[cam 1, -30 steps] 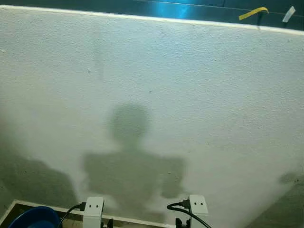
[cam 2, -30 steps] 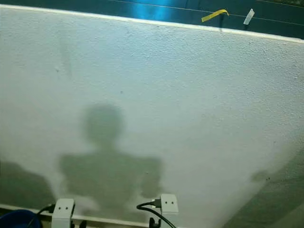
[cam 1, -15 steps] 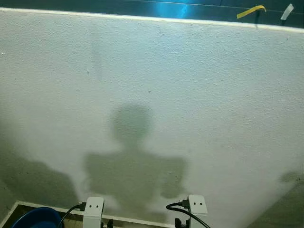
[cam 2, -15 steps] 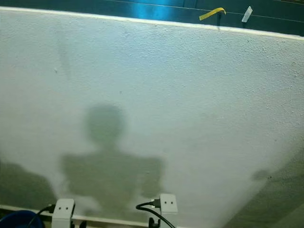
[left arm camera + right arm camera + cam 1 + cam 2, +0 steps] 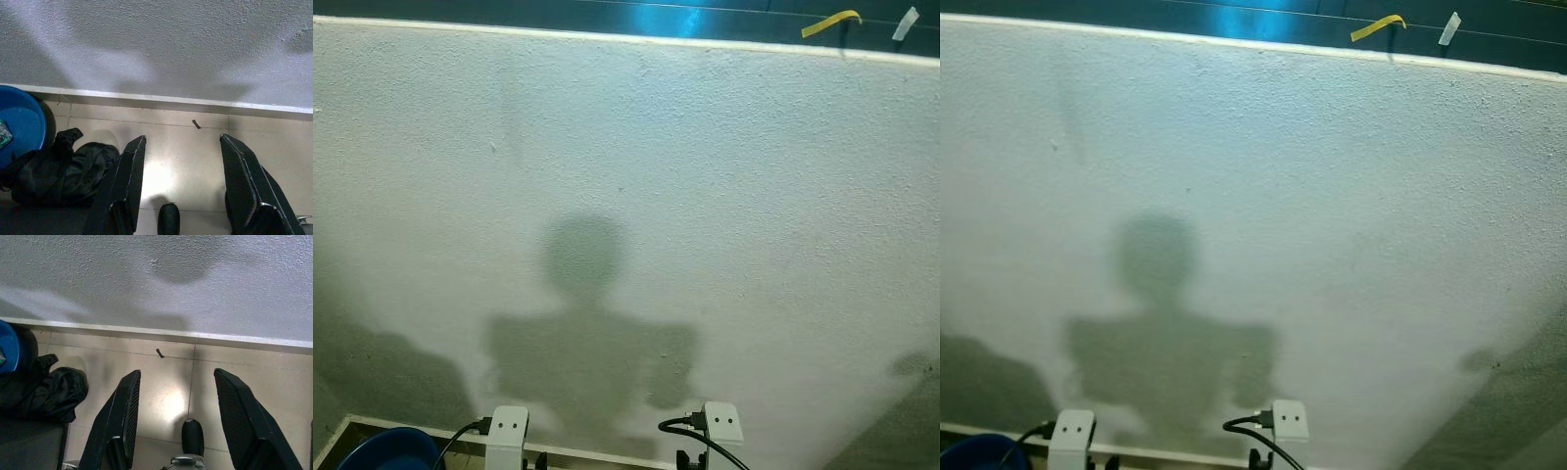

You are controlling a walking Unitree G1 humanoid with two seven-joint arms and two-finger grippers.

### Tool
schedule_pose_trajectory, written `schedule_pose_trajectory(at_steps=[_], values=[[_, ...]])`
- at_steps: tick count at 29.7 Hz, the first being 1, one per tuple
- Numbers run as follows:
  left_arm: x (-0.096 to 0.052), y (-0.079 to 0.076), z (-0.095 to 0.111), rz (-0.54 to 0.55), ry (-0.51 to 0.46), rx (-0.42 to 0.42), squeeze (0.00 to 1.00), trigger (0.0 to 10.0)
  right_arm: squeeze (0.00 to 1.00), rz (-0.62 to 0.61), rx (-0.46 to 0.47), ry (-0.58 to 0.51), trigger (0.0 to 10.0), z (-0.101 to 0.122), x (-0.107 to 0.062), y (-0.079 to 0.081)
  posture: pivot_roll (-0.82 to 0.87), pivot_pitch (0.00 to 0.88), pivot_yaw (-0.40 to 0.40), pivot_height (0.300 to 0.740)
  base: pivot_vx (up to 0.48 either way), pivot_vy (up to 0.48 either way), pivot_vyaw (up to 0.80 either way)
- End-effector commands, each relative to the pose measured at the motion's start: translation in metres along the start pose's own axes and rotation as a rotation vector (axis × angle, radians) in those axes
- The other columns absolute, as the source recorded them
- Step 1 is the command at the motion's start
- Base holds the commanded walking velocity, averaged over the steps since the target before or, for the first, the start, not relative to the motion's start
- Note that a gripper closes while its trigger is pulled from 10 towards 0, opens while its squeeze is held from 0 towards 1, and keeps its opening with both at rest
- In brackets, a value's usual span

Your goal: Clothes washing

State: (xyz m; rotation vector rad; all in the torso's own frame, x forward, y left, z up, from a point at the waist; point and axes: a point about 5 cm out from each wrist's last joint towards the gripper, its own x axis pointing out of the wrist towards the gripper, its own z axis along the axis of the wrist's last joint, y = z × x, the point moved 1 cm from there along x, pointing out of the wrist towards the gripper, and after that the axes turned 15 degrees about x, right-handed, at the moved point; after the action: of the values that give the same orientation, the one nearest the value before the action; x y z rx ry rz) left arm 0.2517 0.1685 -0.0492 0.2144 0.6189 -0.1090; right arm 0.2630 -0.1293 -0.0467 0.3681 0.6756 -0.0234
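Both pincers are spread wide and holding nothing. The left pincer hangs low over the tiled floor, fingers pointing toward the foot of the wall, and the right pincer does the same alongside it. My guess is they're parked like that because the robot is just standing square to the wall and hasn't started on anything yet.

Using the blue tub as the landmark: the black clothing lies crumpled on the floor right against it, on the side toward the left pincer. That's the laundry, and it isn't in the tub, so the washing looks barely started. It's a soft, floppy heap with a slight sheen, maybe a jacket, hard to tell. The tub is smooth round plastic, sitting close to the pale skirting strip at the base of the wall.

Past the tub, the wall is rough white plaster with a pebbly texture, carrying the robot's own shadow. Way above it, a curl of yellow tape sticks on a dark glossy band.
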Motion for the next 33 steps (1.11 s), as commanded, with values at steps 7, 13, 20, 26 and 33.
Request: schedule_pose_trajectory(at_steps=[7,13,20,26,33], values=[[-0.0004,-0.0025,-0.0035,-0.014,0.020,0.006,0.00,10.0,0.00,-0.007,0.005,0.016,10.0,-0.0028,-0.0003,-0.0009,-0.01,0.001,0.002,0.740,0.000,0.000,0.00],[-0.0004,-0.0018,-0.0035,-0.012,0.021,0.005,0.00,10.0,0.00,-0.006,0.006,0.019,10.0,-0.0037,-0.0003,-0.0003,0.00,0.003,0.000,0.740,0.000,0.000,0.00],[-0.0005,-0.0013,-0.0038,-0.012,0.021,0.007,0.00,10.0,0.00,-0.004,0.007,0.019,10.0,-0.0038,-0.0003,0.0003,0.00,0.003,0.002,0.740,0.000,0.000,0.00],[-0.0006,-0.0011,-0.0040,-0.012,0.021,0.008,0.00,10.0,0.00,-0.003,0.008,0.019,10.0,-0.0039,-0.0003,0.0005,0.00,0.003,0.002,0.740,0.000,0.000,0.00],[-0.0007,-0.0013,-0.0042,-0.012,0.022,0.007,0.00,10.0,0.00,-0.003,0.008,0.020,10.0,-0.0040,-0.0003,0.0005,0.00,0.004,0.002,0.740,0.000,0.000,0.00]])
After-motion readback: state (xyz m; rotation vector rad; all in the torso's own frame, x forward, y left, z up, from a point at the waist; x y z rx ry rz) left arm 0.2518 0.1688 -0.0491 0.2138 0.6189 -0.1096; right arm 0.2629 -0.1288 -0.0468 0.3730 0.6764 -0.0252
